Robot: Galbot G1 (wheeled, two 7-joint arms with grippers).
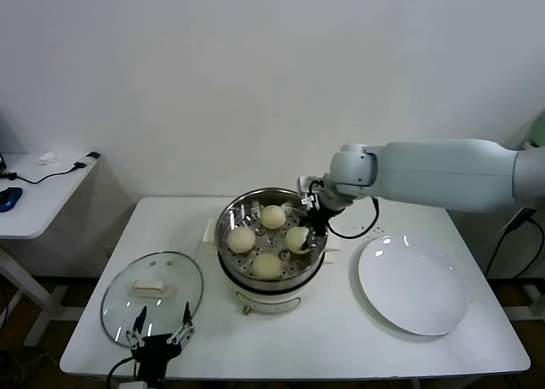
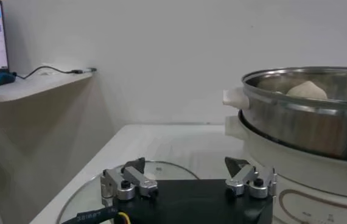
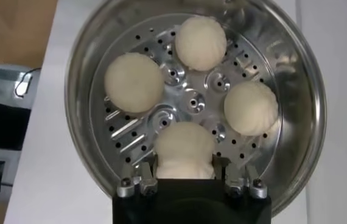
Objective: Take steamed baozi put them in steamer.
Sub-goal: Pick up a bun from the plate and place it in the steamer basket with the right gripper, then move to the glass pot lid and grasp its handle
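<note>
The steamer (image 1: pixel 228 219) stands mid-table, a shiny perforated basket on a cream pot base. Four cream-white baozi lie in it: at the back (image 1: pixel 272 216), the left (image 1: pixel 241 239), the front (image 1: pixel 267 266) and the right (image 1: pixel 297 237). My right gripper (image 1: pixel 308 227) reaches inside the basket over its right rim. In the right wrist view the right gripper (image 3: pixel 184 165) is shut on the nearest baozi (image 3: pixel 184 146), which rests low on the perforated floor (image 3: pixel 192 97); its fingers (image 3: pixel 146 169) press both sides. My left gripper (image 1: pixel 160 331) is open and empty at the table's front left.
A flat glass lid (image 1: pixel 119 300) with a white knob lies front left, just beyond the left gripper; it also shows in the left wrist view (image 2: pixel 161 170). A large white plate (image 1: pixel 413 287) lies to the right of the steamer. A side table (image 1: pixel 34 193) stands far left.
</note>
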